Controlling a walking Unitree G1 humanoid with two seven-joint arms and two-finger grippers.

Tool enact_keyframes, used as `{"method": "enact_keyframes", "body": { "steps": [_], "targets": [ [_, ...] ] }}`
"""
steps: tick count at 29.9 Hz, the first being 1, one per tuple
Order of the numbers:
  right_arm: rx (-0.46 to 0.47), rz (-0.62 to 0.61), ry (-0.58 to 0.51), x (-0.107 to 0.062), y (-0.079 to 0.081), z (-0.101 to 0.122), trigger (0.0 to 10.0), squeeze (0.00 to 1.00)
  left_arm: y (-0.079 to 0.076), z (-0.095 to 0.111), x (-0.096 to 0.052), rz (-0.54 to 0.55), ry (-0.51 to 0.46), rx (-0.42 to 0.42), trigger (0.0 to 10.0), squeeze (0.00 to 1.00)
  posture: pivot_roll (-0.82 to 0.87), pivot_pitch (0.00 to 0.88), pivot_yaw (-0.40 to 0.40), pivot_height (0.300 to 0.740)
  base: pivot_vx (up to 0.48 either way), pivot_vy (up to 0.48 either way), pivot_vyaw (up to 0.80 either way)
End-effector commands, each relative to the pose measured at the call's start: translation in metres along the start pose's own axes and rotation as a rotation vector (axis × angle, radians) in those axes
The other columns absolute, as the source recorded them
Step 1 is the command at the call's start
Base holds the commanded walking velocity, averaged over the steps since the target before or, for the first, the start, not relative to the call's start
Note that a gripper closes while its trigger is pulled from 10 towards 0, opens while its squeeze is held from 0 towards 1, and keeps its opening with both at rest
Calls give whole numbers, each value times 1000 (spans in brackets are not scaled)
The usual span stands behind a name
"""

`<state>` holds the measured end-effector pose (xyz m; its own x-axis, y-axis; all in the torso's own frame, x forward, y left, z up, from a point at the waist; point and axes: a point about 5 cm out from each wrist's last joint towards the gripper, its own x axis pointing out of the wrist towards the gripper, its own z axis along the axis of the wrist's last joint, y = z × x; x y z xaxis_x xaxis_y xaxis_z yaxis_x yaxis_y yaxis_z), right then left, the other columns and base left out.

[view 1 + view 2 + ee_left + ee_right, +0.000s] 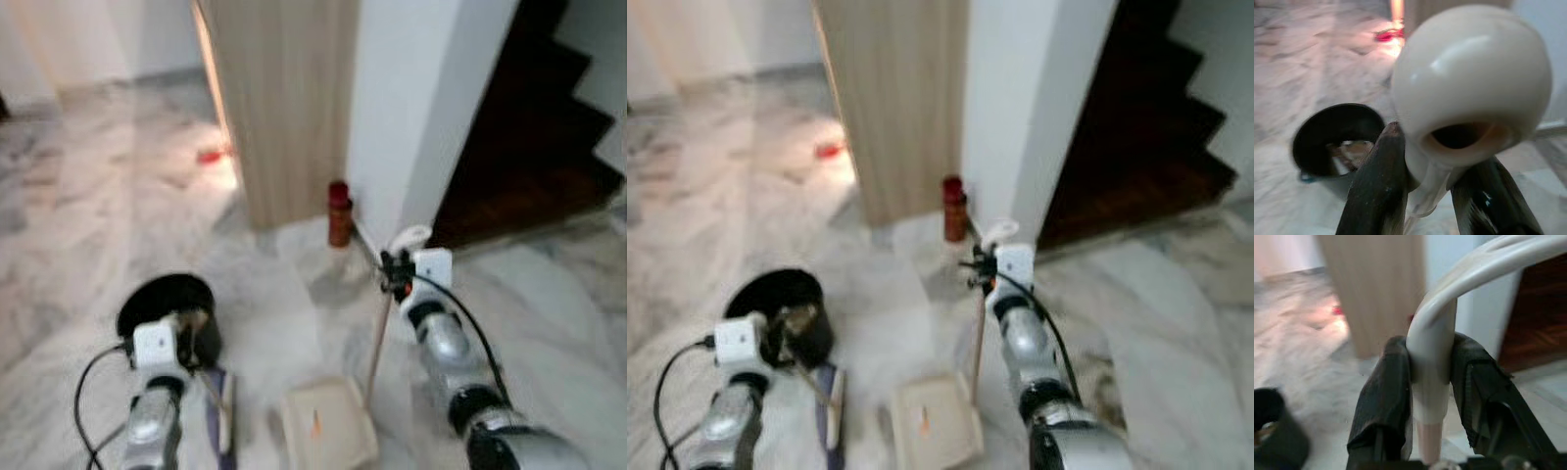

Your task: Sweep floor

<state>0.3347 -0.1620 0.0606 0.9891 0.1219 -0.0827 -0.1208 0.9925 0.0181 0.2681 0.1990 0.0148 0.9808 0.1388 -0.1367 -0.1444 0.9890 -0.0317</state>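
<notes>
1. While the right gripper clamps its cream handle top, the dustpan rests on the floor.
2. Left gripper jaws squeeze the broom knob.
3. Marble floor; black bin nearby.

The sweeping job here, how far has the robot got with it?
Partly done, it seems. Already done: an orange scrap lies in the cream dustpan. In hand: the right gripper clamps the dustpan's long handle, and the left gripper holds the broom's rounded handle end, its brush down on the marble floor. Left: probably emptying the pan into the black bin nearby, and maybe the red bit farther off.
</notes>
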Motion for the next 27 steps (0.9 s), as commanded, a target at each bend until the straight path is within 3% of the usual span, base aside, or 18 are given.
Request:
{"method": "enact_keyframes", "body": {
  "steps": [1,27],
  "targets": [
    [2,29,-48,7,11,11,10000,0,-3,-8,-4,-12,40,-34,10000,0,11,32,18,740,0,0,-788],
    [0,19,-29,4,11,6,10000,0,-8,-1,-4,-17,11,-22,10000,0,5,19,21,740,0,-63,-787]
  ]
}}
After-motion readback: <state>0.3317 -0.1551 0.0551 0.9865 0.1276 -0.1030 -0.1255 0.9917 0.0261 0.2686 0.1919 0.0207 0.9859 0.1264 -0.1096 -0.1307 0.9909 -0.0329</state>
